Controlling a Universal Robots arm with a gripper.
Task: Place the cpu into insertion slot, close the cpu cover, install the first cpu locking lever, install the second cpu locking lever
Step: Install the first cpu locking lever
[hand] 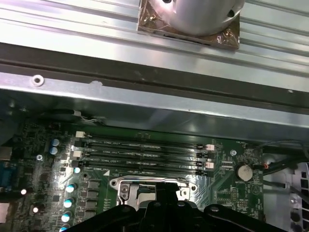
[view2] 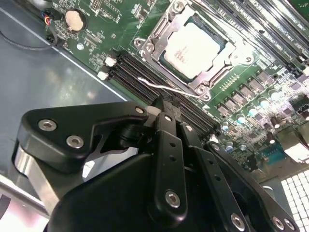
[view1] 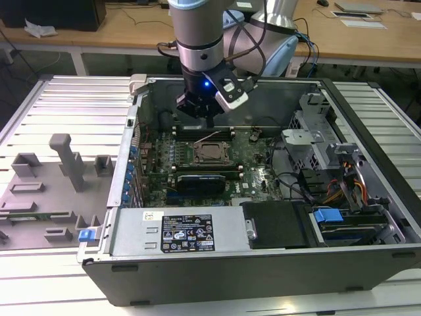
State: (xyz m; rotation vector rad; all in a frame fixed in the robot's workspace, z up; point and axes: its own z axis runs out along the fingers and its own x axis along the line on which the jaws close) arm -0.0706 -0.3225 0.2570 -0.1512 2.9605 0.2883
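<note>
The cpu lies flat in the insertion slot on the green motherboard, its silver top showing through the cpu cover, which lies down around it. A thin wire locking lever stands free along the socket's side that faces the memory slots; it shows as a pale line in the exterior view. My gripper hovers just above that lever with its black fingers pressed together and nothing visibly between them. It sits at the back of the case, and its tips are over the memory slots behind the socket.
Long black memory slots run beside the socket. A black card, the power supply and a drive cage fill the open case. A coin cell sits on the board. A grey fixture tray lies at the exterior view's left.
</note>
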